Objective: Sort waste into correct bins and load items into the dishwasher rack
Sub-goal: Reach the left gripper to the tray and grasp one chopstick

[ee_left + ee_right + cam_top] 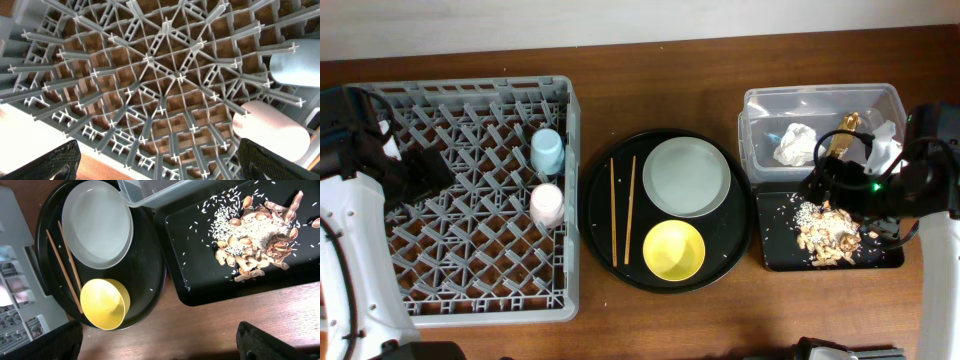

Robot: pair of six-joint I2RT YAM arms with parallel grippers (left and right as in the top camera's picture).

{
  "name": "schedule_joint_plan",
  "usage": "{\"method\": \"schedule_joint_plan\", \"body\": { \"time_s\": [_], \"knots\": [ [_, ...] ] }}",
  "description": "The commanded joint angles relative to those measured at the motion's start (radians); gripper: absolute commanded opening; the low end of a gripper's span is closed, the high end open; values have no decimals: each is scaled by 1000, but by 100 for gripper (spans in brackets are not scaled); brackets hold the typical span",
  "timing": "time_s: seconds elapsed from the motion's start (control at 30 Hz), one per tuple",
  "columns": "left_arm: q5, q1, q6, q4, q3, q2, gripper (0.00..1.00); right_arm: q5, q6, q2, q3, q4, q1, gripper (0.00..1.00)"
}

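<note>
Fingers (pixel 274 342) on my right gripper (pixel 157 349) gape wide and empty, as does my left gripper (pixel 160 167) above the dishwasher rack (pixel 470 305). The yellow bowl (pixel 102 305) sits on the round black tray (pixel 150 280), just beside the chopsticks (pixel 70 270). I'd pinch its rim on the side away from them.

My left end effector (pixel 159 167) hangs over the grey dishwasher rack (pixel 150 60), its 2 black fingers (pixel 47 162) spread wide at the lower corners. At right, the pink cup (pixel 272 132) sits among the pegs, the blue cup (pixel 297 70) near it.

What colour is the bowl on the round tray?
Yellow; the bowl shows best in the right wrist view.
</note>
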Motion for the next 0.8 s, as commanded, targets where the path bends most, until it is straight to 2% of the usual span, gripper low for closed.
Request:
{"method": "schedule_joint_plan", "body": {
  "time_s": [0.0,0.07,0.13,0.23,0.3,0.33,0.43,0.53,0.6,0.73,0.77],
  "knots": [
    [-7,6,-9,101,13,-6,100,17,-4,18,1,-3,-6,99],
    [-8,6,-9,140,13,-6,100,17,-4,26,1,-3,-6,99],
    [87,6,-13,118,13,-6,100,17,-4,29,1,0,-6,99],
    [519,4,16,79,12,-6,100,17,-4,29,1,0,-6,99],
    [793,-32,200,61,0,-6,100,17,-4,29,1,0,-6,99],
    [832,-63,229,40,0,-6,100,17,-4,29,1,0,-6,99],
    [742,-183,229,-8,0,-6,100,17,-4,29,1,0,-6,99],
    [595,-368,228,-31,-3,-6,99,17,-4,29,1,0,-6,99],
    [571,-514,228,-6,-3,-6,99,17,-4,29,1,0,-6,99],
    [544,-695,228,95,-3,-6,99,17,-4,29,1,0,-6,99],
    [515,-723,227,114,-3,-6,91,17,-4,29,1,0,-6,99]
  ]
}}
